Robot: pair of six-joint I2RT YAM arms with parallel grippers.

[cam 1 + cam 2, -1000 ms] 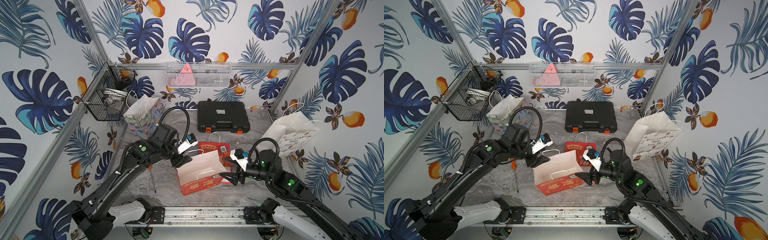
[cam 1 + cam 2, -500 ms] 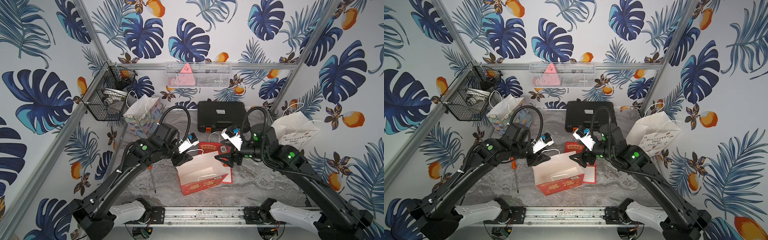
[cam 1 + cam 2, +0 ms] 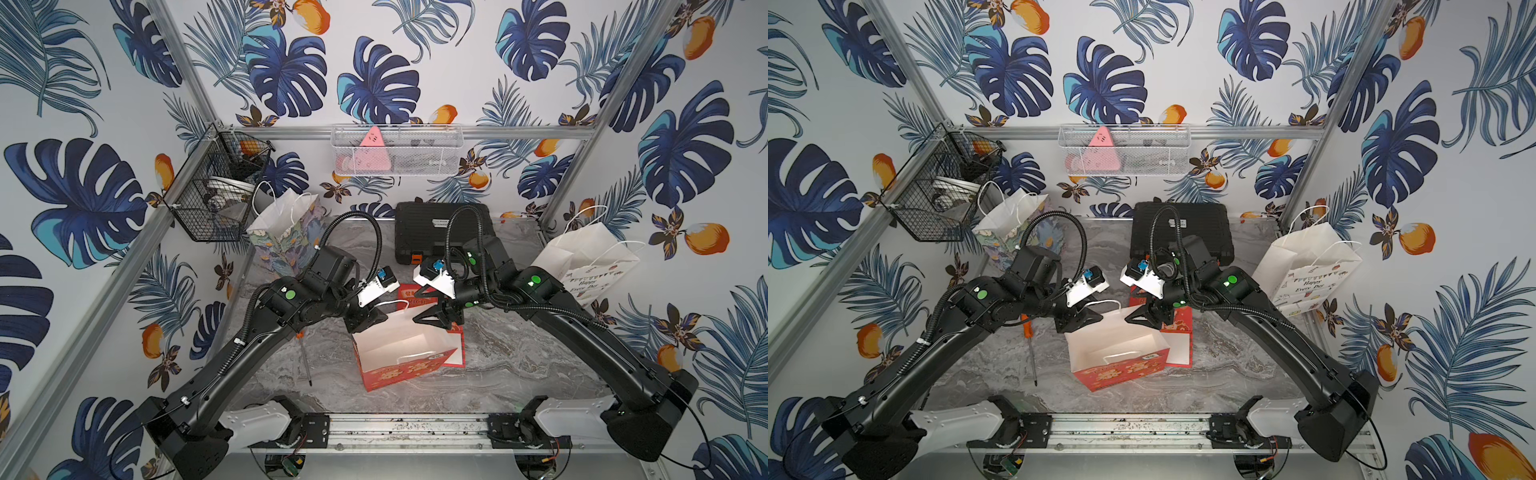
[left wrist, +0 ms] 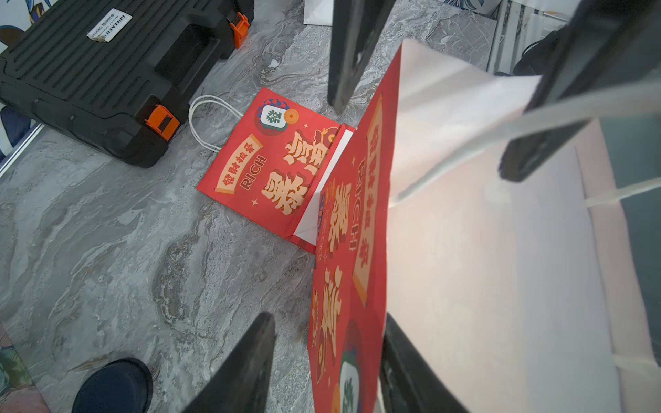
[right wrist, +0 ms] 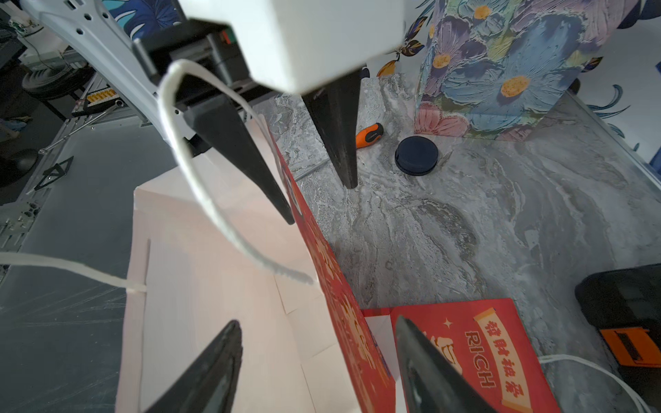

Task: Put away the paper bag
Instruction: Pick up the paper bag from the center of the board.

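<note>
The left hand [image 4: 328, 316] is partly open. Its two fingers straddle the rear wall of the red paper bag [image 3: 405, 368] near that wall's left end. One finger is inside, close to the white lining. The other is outside with a clear gap to the red face, so nothing is clamped. The right hand [image 5: 317, 320] is also open and sits astride the same wall toward its right end, one finger inside the bag and one outside, gripping nothing. The bag's white cord handle [image 5: 167, 111] arches up beside the left hand; I cannot tell whether it touches the hand.

The bag stands upright with its mouth open, about the middle of the grey marbled counter [image 3: 519, 365]. Just behind it a second red bag [image 4: 272, 164], printed "RICH", lies flat with its edge meeting the standing bag's foot. Farther behind sits a black case [image 3: 436, 224] with orange latches. To the bag's left lies a screwdriver [image 3: 1025, 325] with an orange handle. Behind and to the left is a dark round puck [image 5: 416, 155], and beyond it a floral bag [image 3: 286, 237] stands upright. Well to the bag's right stands a white gift bag [image 3: 590, 262].
</note>
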